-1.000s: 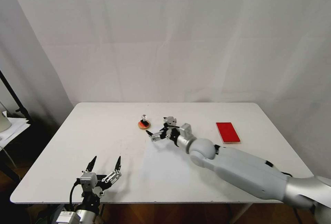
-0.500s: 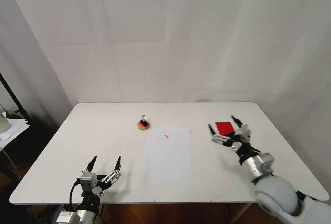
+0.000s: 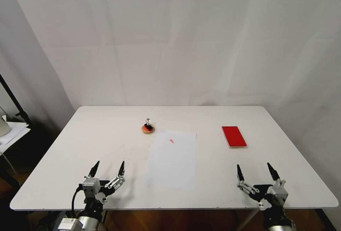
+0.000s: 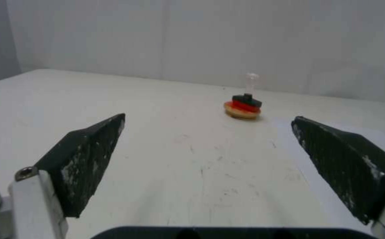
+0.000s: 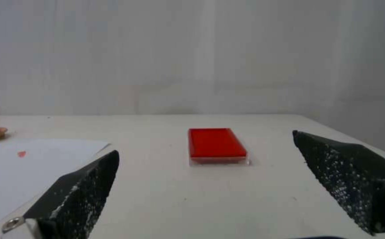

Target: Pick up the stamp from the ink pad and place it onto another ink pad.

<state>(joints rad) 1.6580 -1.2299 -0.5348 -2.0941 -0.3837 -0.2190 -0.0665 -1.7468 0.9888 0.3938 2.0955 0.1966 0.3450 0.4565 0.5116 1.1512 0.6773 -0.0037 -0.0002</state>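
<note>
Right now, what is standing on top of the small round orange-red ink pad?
The tiny black-based stamp with a clear knob stands upright on the round pad. Its base covers part of the pad's centre.

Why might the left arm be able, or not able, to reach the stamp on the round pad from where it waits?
Probably able: the left gripper is open at the near edge, and bare table lies between it and the stamp on the round pad.

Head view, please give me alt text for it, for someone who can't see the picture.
A small stamp stands on a round orange-red ink pad toward the back of a white table. A sheet of paper lies mid-table, with a red rectangular ink pad to its right. Both the left gripper and right gripper rest open at the near edge.
</note>
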